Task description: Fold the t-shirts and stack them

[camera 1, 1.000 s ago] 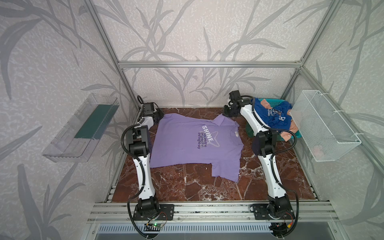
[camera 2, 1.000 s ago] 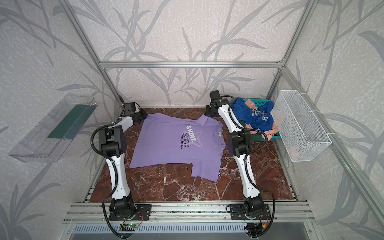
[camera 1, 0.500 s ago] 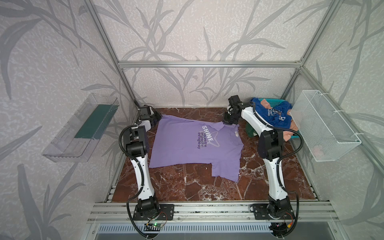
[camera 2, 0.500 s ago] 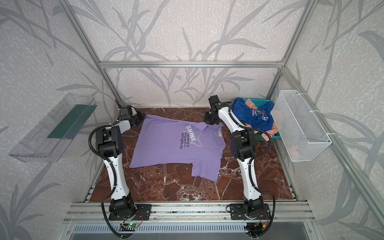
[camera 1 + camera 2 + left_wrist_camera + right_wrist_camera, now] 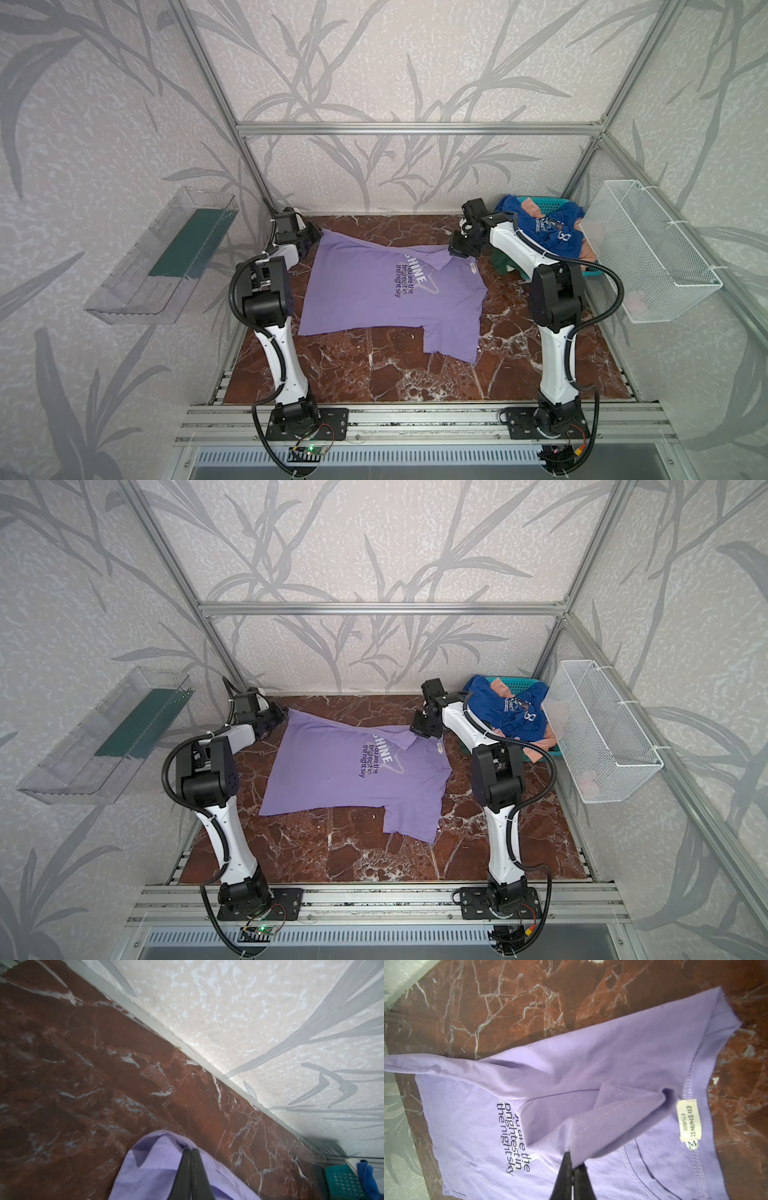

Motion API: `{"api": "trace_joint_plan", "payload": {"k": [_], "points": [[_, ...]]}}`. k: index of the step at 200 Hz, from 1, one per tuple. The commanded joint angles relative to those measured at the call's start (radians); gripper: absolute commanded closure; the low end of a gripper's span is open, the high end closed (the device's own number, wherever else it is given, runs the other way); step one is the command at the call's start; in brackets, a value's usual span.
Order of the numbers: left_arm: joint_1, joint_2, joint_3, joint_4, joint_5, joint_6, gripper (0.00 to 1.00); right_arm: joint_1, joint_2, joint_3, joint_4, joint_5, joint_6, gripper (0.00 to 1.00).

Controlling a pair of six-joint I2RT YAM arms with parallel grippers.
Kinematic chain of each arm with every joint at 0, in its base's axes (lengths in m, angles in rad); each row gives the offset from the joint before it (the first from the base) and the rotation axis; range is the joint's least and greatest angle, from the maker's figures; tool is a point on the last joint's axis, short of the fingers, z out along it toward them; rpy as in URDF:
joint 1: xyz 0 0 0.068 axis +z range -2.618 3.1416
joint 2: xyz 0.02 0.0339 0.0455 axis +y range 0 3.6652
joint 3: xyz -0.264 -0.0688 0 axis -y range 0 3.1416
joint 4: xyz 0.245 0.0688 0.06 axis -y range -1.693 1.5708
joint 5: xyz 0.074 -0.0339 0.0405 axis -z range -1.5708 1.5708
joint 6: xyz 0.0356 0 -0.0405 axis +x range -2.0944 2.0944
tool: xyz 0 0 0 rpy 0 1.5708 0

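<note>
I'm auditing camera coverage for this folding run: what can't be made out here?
A top view: dark green shirt, mostly behind the right arm.
Both top views: peach shirt, largely under the blue shirt in the teal basket.
Right wrist view: lavender shirt print, start covered by folded cloth.
Left wrist view: left pincer, base cut by the edge.

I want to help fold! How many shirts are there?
4: a purple shirt spread on the table; a blue shirt and a peach shirt heaped in the basket; a green shirt by it. More may hide underneath.
</note>
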Motion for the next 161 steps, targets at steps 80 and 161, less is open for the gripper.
{"api": "trace_joint_plan", "payload": {"k": [80, 161], "points": [[0.004, -0.154, -0.214, 0.056, -0.120, 0.047, 1.00, -0.019, -0.063, -0.025, 0.024, -0.025, 0.012, 1.00], [-0.004, -0.244, -0.350, 0.046, -0.203, 0.048, 1.00, -0.028, -0.090, -0.065, 0.029, -0.025, 0.013, 1.00]]}}
